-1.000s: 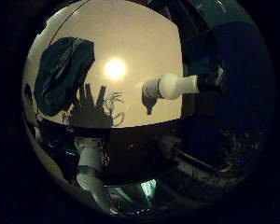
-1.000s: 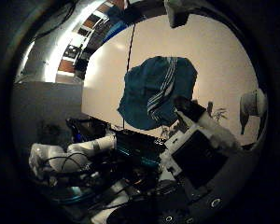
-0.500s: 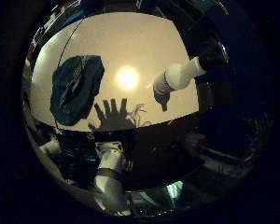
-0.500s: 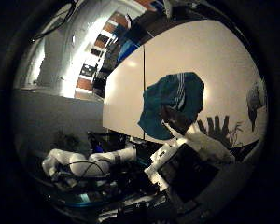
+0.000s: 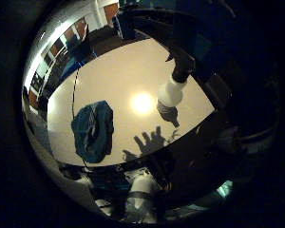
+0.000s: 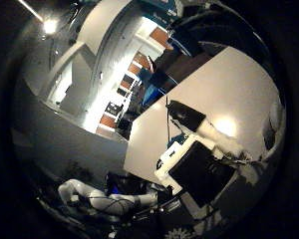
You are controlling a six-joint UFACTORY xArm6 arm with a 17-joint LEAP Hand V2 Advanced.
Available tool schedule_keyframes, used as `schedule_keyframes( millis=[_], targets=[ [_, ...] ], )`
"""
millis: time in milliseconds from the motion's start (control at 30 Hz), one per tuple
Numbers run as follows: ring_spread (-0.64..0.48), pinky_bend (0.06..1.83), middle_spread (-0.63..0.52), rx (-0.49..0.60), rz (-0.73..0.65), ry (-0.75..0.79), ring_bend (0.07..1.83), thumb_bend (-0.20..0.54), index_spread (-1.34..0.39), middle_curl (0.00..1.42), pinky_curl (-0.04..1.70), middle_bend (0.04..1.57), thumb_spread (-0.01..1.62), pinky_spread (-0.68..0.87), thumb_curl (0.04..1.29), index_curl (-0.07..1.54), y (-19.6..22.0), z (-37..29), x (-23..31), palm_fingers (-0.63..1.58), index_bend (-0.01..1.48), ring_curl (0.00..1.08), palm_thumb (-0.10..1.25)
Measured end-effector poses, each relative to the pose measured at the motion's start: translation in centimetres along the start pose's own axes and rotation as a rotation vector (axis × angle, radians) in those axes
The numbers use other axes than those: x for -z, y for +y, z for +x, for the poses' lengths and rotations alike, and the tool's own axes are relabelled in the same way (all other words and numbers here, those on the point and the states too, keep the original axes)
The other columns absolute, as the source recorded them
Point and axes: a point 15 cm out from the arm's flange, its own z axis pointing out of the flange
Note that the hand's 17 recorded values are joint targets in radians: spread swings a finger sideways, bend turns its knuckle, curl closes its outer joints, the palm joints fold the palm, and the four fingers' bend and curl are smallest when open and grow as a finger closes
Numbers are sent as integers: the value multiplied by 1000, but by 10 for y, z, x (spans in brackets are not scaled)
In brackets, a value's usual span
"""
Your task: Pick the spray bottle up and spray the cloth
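Note:
A white spray bottle (image 5: 171, 90) with a dark spray head is on the pale table (image 5: 123, 71). A teal cloth (image 5: 92, 130) lies crumpled on the same table, away from the bottle. My right hand (image 5: 138, 195) is above the table's near edge, away from both. Its fingers are straight and spread, and their shadow (image 5: 148, 142) falls on the table between cloth and bottle. In the right thumb side palm view a white and black finger (image 6: 204, 164) reaches out over the table (image 6: 234, 85). The cloth barely shows there.
A bright spot of lamp light (image 5: 142, 102) lies on the table between cloth and bottle. Beyond the table the right thumb side palm view shows a lit room with shelves (image 6: 130, 95). Dark equipment (image 5: 195, 157) sits by the table's near edge.
The whole picture has shifted in both views, so the hand has turned and drawn back from the table. Cloth and bottle look smaller. Neither has moved on the table.

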Motion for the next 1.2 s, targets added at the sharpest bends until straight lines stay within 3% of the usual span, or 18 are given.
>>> schedule_keyframes(
  millis=[500,967,1200],
  targets=[
    [115,562,-79,-226,268,-31,213,-25,-355,354,-8,194,975,356,439,397,-33,79,59,480,173,200,765],
    [199,712,67,-360,367,-77,315,-25,-214,365,-3,212,1008,383,442,308,6,170,60,242,158,246,744],
    [208,737,95,-394,353,-129,337,-25,-195,364,-2,218,1021,385,438,305,20,180,54,217,166,257,722]
  ],
)
